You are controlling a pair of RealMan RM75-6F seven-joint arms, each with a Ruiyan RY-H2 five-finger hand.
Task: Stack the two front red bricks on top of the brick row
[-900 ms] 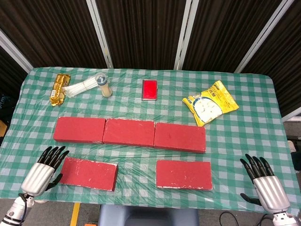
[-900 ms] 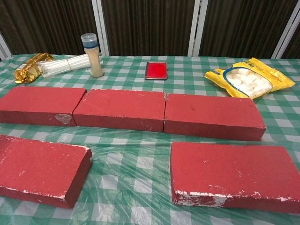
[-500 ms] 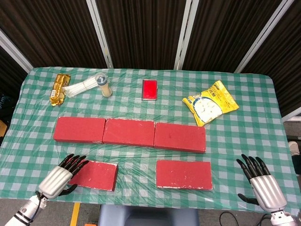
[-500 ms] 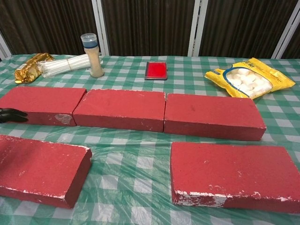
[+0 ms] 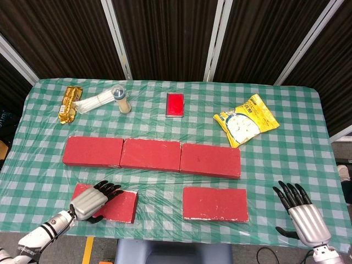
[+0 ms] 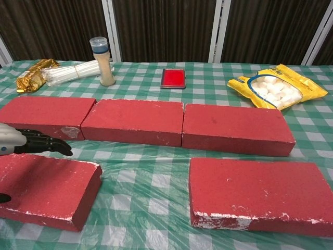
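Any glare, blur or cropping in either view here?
Head view: sharp and evenly lit, with faint sheen on the plastic table cover. Chest view: stronger glare on the cover, the front left brick cropped at the frame edge, left hand only partly in frame.

Two front red bricks (image 5: 110,202) (image 5: 215,204) lie flat — before the three-brick row (image 5: 152,155)

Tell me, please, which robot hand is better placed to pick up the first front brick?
Left: the left robot hand hovers over the front left brick; the right robot hand sits apart from the front right brick.
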